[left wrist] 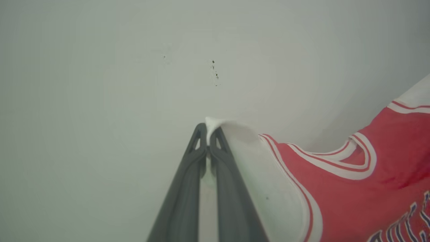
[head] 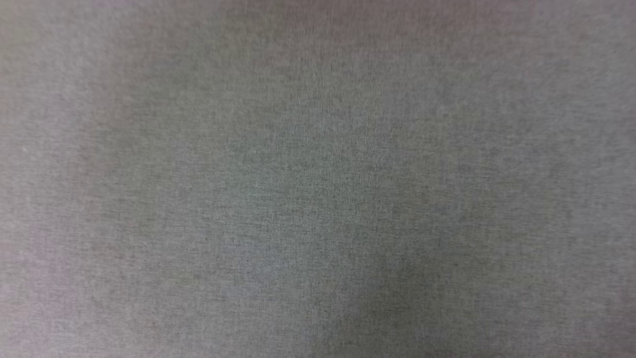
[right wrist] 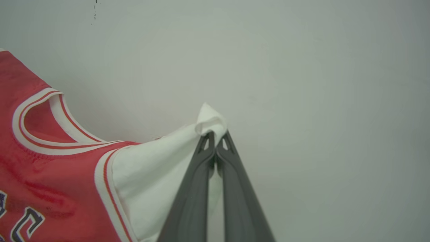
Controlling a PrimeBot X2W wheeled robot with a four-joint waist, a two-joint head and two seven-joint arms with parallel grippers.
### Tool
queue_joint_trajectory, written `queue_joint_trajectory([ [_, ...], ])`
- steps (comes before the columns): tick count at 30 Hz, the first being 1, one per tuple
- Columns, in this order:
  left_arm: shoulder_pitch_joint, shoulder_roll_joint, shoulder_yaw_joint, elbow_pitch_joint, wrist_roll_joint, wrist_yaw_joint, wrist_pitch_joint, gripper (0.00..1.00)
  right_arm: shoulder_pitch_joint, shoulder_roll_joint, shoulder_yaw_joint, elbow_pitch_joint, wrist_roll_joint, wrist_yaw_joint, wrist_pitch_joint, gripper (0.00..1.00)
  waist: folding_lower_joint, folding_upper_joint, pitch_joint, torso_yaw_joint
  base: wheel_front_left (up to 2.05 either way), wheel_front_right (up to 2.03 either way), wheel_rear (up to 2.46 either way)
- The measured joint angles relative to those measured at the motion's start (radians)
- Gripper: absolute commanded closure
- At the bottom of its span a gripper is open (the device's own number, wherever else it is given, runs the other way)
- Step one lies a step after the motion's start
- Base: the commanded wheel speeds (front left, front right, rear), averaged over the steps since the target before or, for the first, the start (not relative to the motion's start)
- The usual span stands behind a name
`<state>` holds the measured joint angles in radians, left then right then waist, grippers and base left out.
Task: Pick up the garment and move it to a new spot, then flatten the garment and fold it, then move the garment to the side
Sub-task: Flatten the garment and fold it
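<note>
The garment [left wrist: 356, 195] is a red jersey with white sleeves, striped trim and dark white-outlined letters. In the left wrist view it hangs to the right of my left gripper [left wrist: 209, 129], which is shut on the tip of one white sleeve. In the right wrist view the garment [right wrist: 50, 174] spreads to the left, its neckline showing, and my right gripper [right wrist: 215, 136] is shut on a bunched corner of the other white sleeve. Both pinched tips poke out past the fingertips.
Behind the garment in both wrist views is a plain pale surface [left wrist: 100, 84] with a few small dark specks [left wrist: 214, 72]. The head view looks onto blurred grey cloth [head: 318, 179].
</note>
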<state>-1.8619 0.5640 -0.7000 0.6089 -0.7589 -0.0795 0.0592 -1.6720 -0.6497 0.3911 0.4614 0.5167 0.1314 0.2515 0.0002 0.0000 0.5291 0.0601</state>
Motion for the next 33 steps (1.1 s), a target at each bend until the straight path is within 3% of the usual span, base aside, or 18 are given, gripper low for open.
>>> queue_joint_trajectory([
  [8,-0.073,-0.038,-0.001,0.115,0.014,-0.019,-0.077,1.0,-0.132,0.059,0.09,0.139,-0.005,0.0,-0.086,1.0,0.0,0.0,0.095,0.01,0.0,0.0,0.0],
  [19,0.054,-0.044,-0.04,0.192,-0.022,-0.044,-0.175,1.0,-0.058,0.031,0.252,0.204,0.098,0.0,-0.187,1.0,0.0,0.0,0.111,0.007,0.0,0.0,0.0],
  [22,0.134,-0.036,-0.045,0.188,-0.043,-0.047,-0.21,1.0,0.016,0.02,0.297,0.192,0.138,0.0,-0.221,1.0,0.0,0.0,0.089,0.003,0.0,0.0,0.0],
  [24,0.427,0.016,-0.065,0.123,-0.106,-0.048,-0.275,1.0,0.281,-0.041,0.379,0.122,0.252,0.0,-0.305,1.0,-0.0001,0.0,-0.003,-0.011,0.0,0.0,0.0],
  [28,0.606,0.044,-0.062,0.057,-0.141,-0.023,-0.292,1.0,0.447,-0.075,0.396,0.069,0.305,0.0,-0.341,1.0,-0.0002,0.0,-0.058,-0.014,0.0,0.0,0.0],
  [33,0.867,0.117,-0.032,-0.077,-0.194,0.057,-0.31,1.0,0.653,-0.098,0.413,-0.002,0.335,0.0,-0.372,1.0,-0.0003,0.0,-0.129,-0.023,0.0,0.0,0.0],
])
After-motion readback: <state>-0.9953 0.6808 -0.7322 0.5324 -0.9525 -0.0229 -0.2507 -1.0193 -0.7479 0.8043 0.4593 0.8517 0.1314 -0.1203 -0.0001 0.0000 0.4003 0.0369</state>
